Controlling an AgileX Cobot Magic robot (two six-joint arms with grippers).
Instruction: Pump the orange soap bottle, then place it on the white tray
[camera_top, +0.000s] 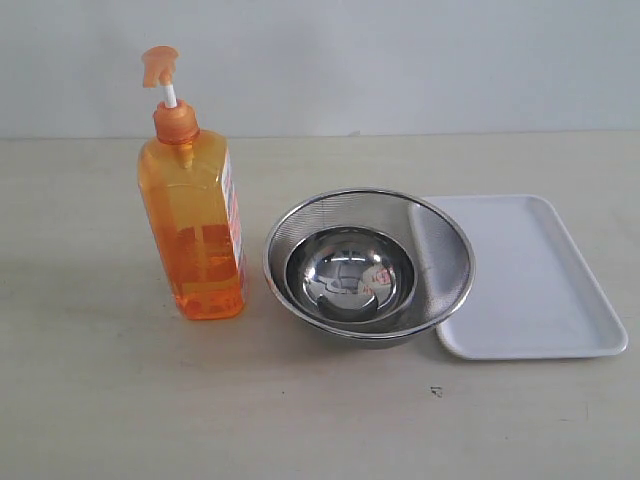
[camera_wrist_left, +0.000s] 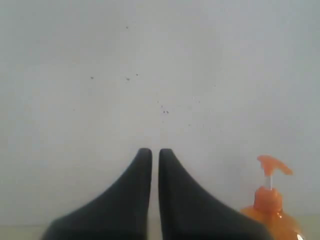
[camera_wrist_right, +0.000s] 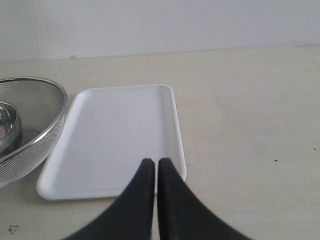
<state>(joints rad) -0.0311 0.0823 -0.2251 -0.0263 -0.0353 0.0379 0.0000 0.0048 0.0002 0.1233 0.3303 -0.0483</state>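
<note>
Closest to the lens on the left wrist is my left gripper, its two black fingers pressed together and holding nothing. Beyond it and off to one side, not touching it, the tall translucent orange soap bottle stands upright on the beige table. Next comes the round steel mesh bowl, with a smaller shiny steel bowl inside it. The flat rectangular white plastic tray lies just in front of my right gripper, which is also closed and empty.
</note>
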